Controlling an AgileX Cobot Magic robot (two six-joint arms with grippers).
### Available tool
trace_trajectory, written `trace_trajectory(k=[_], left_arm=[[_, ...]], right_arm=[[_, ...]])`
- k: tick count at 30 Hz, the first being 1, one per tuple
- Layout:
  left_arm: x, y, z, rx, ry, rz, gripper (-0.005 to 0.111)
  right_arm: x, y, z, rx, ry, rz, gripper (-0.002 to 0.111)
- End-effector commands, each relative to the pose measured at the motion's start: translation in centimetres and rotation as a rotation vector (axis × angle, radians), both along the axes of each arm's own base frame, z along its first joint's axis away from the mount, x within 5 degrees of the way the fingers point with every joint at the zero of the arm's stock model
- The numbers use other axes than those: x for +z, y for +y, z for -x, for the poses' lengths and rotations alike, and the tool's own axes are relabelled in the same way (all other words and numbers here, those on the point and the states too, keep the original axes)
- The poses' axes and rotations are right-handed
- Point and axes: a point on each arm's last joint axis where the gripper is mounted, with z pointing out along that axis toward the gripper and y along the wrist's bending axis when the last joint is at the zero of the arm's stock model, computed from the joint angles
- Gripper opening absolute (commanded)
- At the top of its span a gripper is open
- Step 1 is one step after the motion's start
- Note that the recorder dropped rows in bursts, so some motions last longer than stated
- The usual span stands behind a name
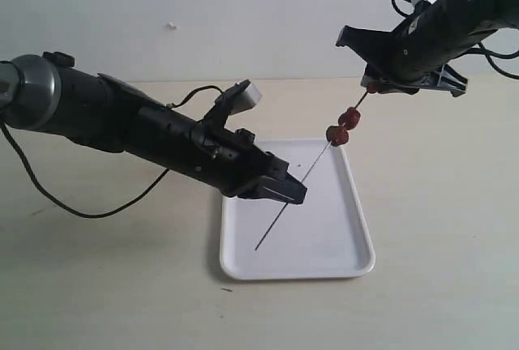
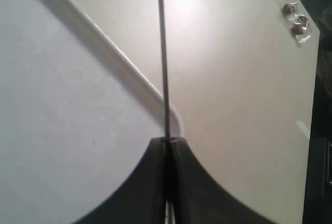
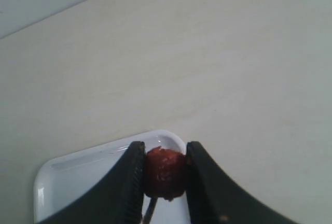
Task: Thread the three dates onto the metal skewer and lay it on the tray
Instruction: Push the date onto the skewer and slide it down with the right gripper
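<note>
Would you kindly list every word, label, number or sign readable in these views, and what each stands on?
None readable: the tray, the metal skewer, the dates, the left hand and the right hand show no lettering.
The small objects seen beyond the tray in the left wrist view are too blurred to tell.

Pale table (image 1: 122,285) beneath one white tray (image 1: 324,232)
</note>
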Motion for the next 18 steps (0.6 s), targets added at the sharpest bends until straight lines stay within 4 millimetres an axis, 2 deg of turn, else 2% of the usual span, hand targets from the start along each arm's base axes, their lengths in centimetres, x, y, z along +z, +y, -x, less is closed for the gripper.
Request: trace_trajectory(k=[1, 11, 18], left_arm=[[0.7, -0.5, -0.2, 0.02, -0.03, 0.057, 0.0], [0.9, -1.6, 0.5, 0.003, -0.039, 0.081, 0.0], [1.1, -1.7, 0.4, 0.017, -0.058, 0.099, 0.0]], right_arm=[[0.3, 0.1, 0.3, 0.003, 0.026, -0.015, 0.027], [0.7, 1.1, 0.1, 0.027, -0.008, -0.146, 0.027], [0.6, 1.3, 0.3, 0.061, 0.014, -0.147, 0.027]])
